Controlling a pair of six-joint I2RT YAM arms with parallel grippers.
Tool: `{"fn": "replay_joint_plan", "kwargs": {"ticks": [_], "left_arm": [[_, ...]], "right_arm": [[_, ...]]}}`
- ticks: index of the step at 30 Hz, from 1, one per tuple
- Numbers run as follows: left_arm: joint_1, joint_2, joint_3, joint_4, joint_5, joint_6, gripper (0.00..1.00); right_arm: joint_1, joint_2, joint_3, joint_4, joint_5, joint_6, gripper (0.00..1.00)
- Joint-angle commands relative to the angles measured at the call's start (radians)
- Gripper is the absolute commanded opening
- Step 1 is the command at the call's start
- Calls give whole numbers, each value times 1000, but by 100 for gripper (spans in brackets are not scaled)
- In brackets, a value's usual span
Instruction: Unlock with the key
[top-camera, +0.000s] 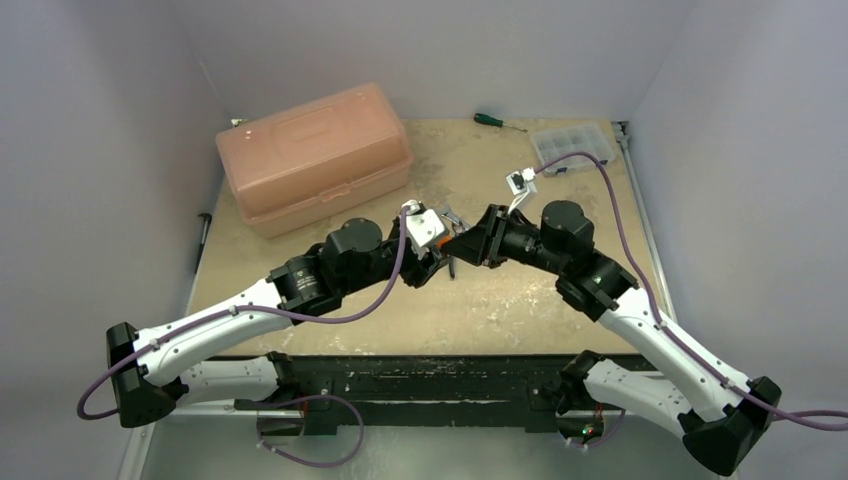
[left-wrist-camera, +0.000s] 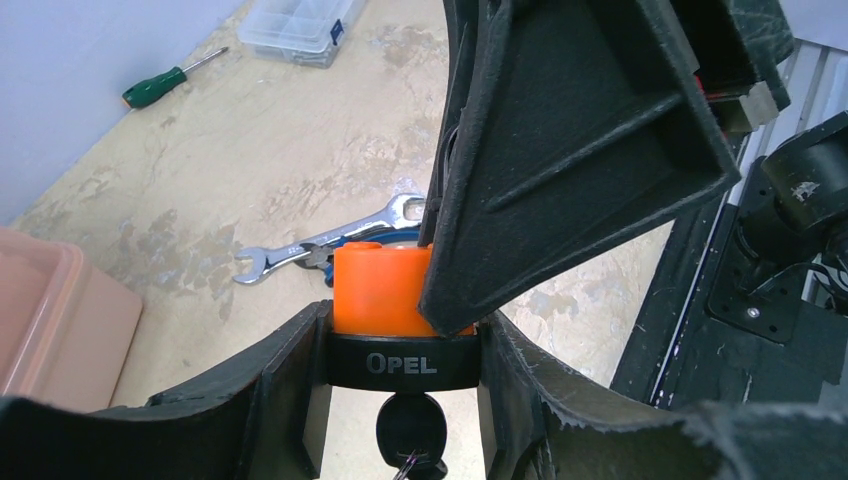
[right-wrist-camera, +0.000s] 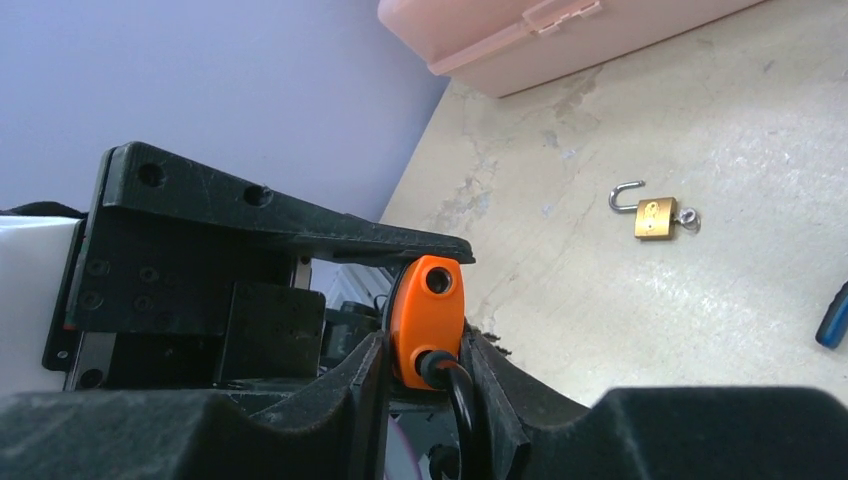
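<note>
An orange padlock (left-wrist-camera: 380, 290) with a black base marked OPEL is held between both grippers above the table's middle (top-camera: 458, 253). My left gripper (left-wrist-camera: 400, 365) is shut on the black base. A black key (left-wrist-camera: 411, 425) sticks in the base's underside, with a key ring hanging from it. My right gripper (right-wrist-camera: 425, 365) is shut on the orange body (right-wrist-camera: 427, 320) from the opposite side. Its black finger (left-wrist-camera: 580, 150) covers the lock's right part in the left wrist view. A black shackle (right-wrist-camera: 458, 395) comes out of one hole; the other hole (right-wrist-camera: 437, 281) is empty.
A pink toolbox (top-camera: 315, 155) stands at the back left. A green screwdriver (top-camera: 490, 120) and a clear organizer box (top-camera: 572, 148) lie at the back. A wrench and blue-handled pliers lie beyond the lock. A small brass padlock (right-wrist-camera: 652, 215) lies open on the table.
</note>
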Motion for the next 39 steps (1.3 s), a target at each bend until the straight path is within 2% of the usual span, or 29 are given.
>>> {"fn": "replay_joint_plan", "kwargs": {"ticks": [1, 5, 9, 10, 11, 12, 14, 15, 17, 18, 24, 28, 32, 36, 39], "left_arm": [[-5, -3, 3, 99, 11, 18, 0], [-6, -3, -2, 101, 5, 20, 0], [-5, -1, 2, 83, 1, 29, 0], [-5, -1, 5, 71, 12, 32, 4], [-5, 1, 12, 52, 37, 39, 13], [-5, 3, 19, 33, 50, 49, 26], [-5, -2, 24, 11, 94, 58, 60], [-5, -6, 19, 9, 102, 61, 71], [-5, -24, 2, 14, 118, 67, 88], [-5, -35, -6, 17, 120, 68, 93], [2, -123, -57, 80, 63, 43, 96], [35, -168, -95, 134, -112, 10, 96], [111, -132, -90, 120, -402, -13, 96], [226, -100, -72, 105, -506, -70, 96], [256, -94, -72, 100, -595, -88, 95]], "right_arm": [[4, 10, -9, 83, -5, 34, 35], [5, 16, -16, 82, -2, 34, 27], [5, 22, -25, 84, -11, 31, 9], [5, 23, -28, 86, -12, 29, 4], [5, 22, -32, 89, -12, 28, 0], [5, 19, -37, 91, -10, 27, 0], [4, 11, -44, 92, -1, 25, 0], [5, 8, -46, 90, 6, 24, 0], [5, -2, -49, 80, 24, 17, 0], [5, -4, -50, 72, 33, 15, 0], [6, 8, -65, 29, 86, 0, 0], [12, 38, -87, 50, 88, -8, 0], [34, 87, -111, 120, 78, -2, 0], [85, 163, -109, 171, 97, 13, 0], [144, 235, -86, 219, 127, 17, 0]]}}
